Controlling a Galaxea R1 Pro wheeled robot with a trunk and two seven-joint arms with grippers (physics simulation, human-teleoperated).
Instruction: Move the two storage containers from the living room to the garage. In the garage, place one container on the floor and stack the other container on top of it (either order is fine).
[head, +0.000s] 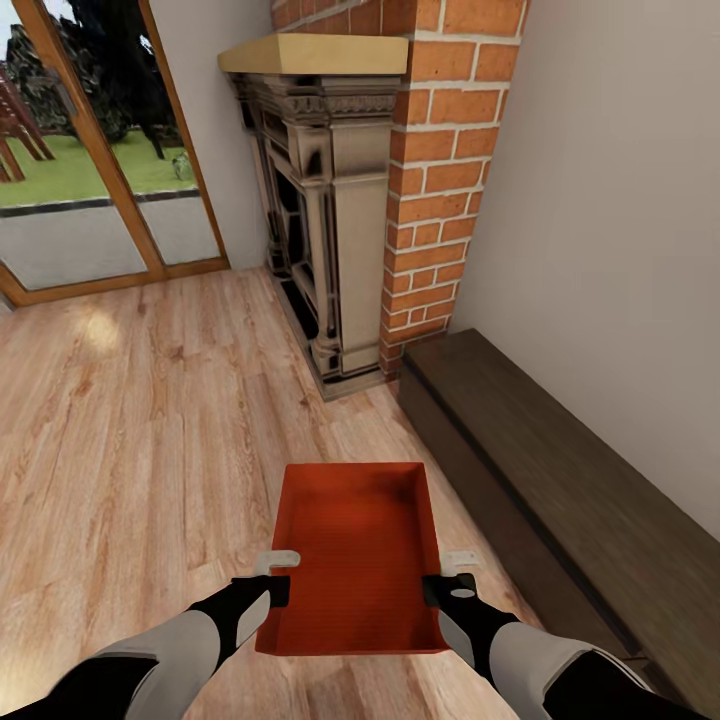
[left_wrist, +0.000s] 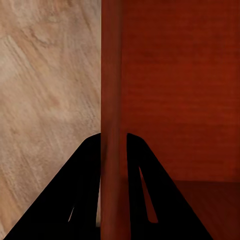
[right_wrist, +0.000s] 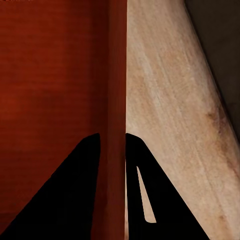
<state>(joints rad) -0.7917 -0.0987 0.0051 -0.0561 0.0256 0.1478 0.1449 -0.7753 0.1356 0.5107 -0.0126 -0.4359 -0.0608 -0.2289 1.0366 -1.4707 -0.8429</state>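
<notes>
Orange-red container (head: 360, 550) clamped at side walls by left gripper (head: 283, 590) and right gripper (head: 432, 588); dark bench (head: 560, 500) just beside; brick fireplace (head: 340, 200) ahead of container.

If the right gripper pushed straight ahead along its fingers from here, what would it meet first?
The right gripper already straddles the storage container's side wall, so the wall would run deeper between its fingers. Beyond that lies wood floor, with the dark bench off to its side; depth is unclear.
</notes>
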